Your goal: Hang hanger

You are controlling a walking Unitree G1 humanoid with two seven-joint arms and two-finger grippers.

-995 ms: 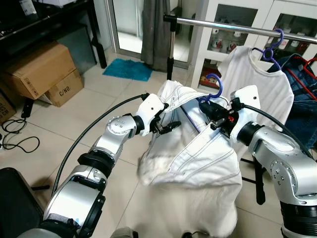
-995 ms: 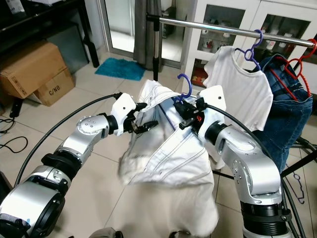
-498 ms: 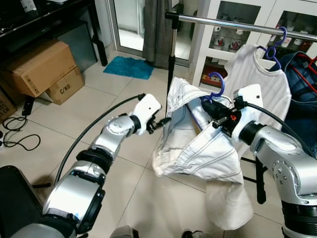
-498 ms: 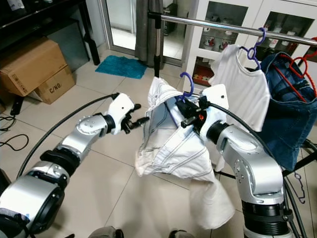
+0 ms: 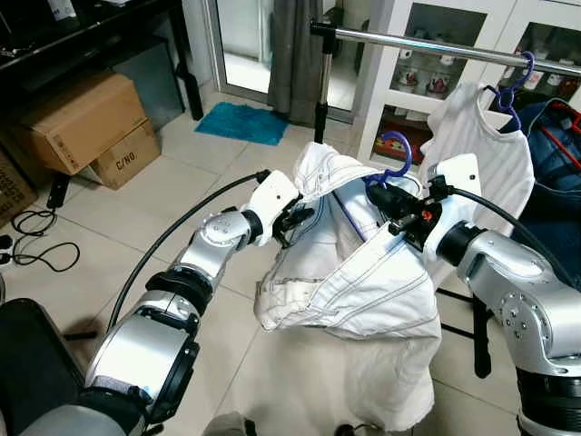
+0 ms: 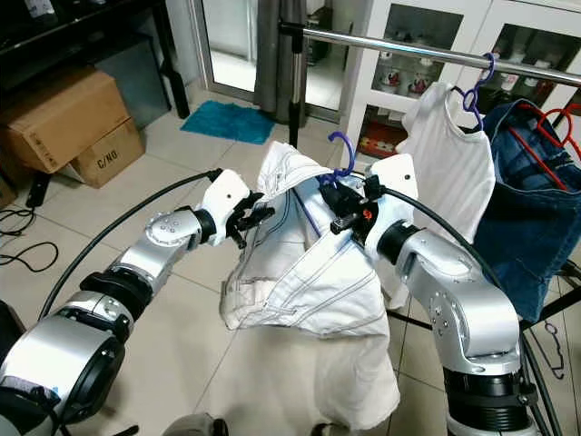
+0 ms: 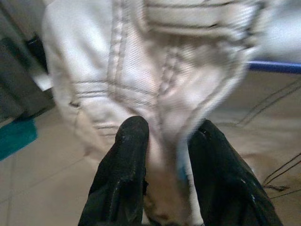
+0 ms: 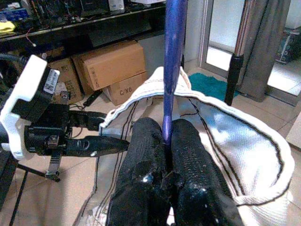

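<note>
A white garment with dark stitching (image 5: 363, 272) is draped over a blue hanger (image 5: 397, 156) whose hook points up. My right gripper (image 5: 383, 196) is shut on the hanger's neck; the right wrist view shows the blue shaft (image 8: 171, 56) pinched between its fingers (image 8: 188, 141). My left gripper (image 5: 295, 221) is at the garment's left edge, and a fold of the white fabric (image 7: 141, 61) is between its open fingers (image 7: 127, 155). The steel rail (image 5: 436, 44) runs above and behind the garment.
On the rail hang a white T-shirt (image 5: 481, 127) on a purple hanger and jeans (image 5: 558, 154) on a red one. The rail's black post (image 5: 320, 91) stands behind the garment. Cardboard boxes (image 5: 82, 123), a teal mat (image 5: 241, 123) and floor cables (image 5: 27, 254) lie left.
Half a second ago my left gripper was apart from the garment, which hung down. Now it is back on the left edge and that side is lifted and spread. The right gripper holds steady.
</note>
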